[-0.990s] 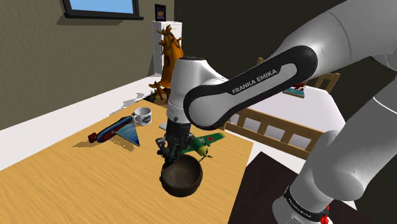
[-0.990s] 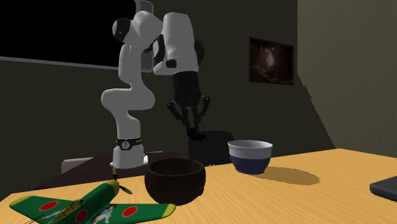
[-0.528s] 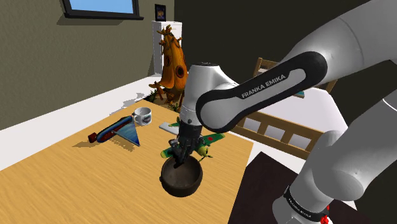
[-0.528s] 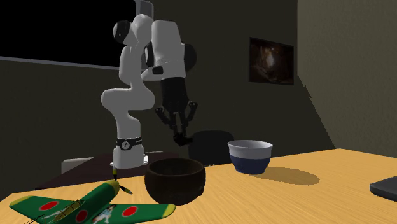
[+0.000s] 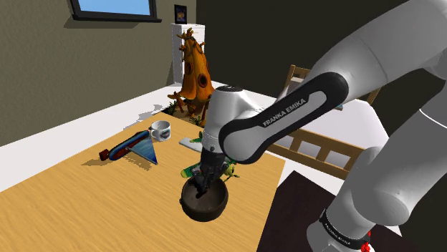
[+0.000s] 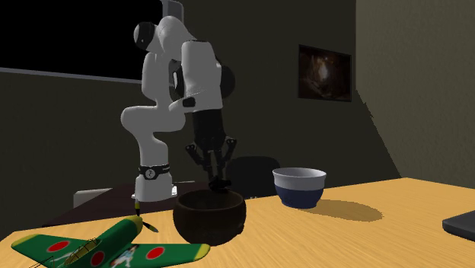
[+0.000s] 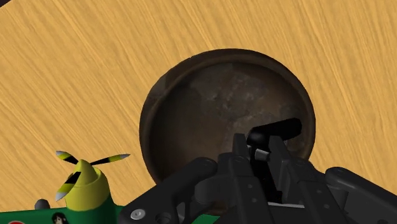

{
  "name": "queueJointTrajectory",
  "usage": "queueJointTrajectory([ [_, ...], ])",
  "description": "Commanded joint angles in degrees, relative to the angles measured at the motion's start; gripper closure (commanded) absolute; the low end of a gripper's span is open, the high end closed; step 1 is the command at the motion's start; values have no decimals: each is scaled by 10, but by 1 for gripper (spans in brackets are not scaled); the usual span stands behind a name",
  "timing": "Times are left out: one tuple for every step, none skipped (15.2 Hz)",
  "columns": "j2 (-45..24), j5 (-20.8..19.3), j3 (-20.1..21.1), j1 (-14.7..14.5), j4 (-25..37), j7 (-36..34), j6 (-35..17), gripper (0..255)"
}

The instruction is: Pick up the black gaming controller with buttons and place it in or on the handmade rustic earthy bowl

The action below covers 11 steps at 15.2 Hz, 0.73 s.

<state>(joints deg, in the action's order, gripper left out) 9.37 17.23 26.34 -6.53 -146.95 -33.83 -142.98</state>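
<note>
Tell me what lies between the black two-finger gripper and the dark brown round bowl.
The black gaming controller, clasped by the gripper; beyond it the bowl is bare inside, as the wrist view shows.

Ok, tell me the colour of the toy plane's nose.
The toy plane's nose is yellow, clearest in the wrist view.

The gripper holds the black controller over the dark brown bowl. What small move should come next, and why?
Probably open the gripper now. It clasps the black gaming controller right over the dark brown round bowl, its low end about at the rim in the second exterior view, so it should drop inside.
</note>
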Motion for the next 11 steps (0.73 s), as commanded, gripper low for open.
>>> queueJointTrajectory([
  [-15,-3,2,1,-6,0,-21,255],
  [-26,-6,4,2,-9,-1,-35,255],
  [-26,-6,3,2,-9,-1,-35,255],
  [-26,-6,3,2,-9,-1,-35,255],
  [-26,-6,3,2,-9,-1,-35,255],
  [-26,-6,3,2,-9,-1,-35,255],
  [-26,-6,3,2,-9,-1,-35,255],
  [-26,-6,3,2,-9,-1,-35,255],
  [-26,-6,3,2,-9,-1,-35,255],
  [-26,-6,3,2,-9,-1,-35,255],
  [-26,-6,3,2,-9,-1,-35,0],
])
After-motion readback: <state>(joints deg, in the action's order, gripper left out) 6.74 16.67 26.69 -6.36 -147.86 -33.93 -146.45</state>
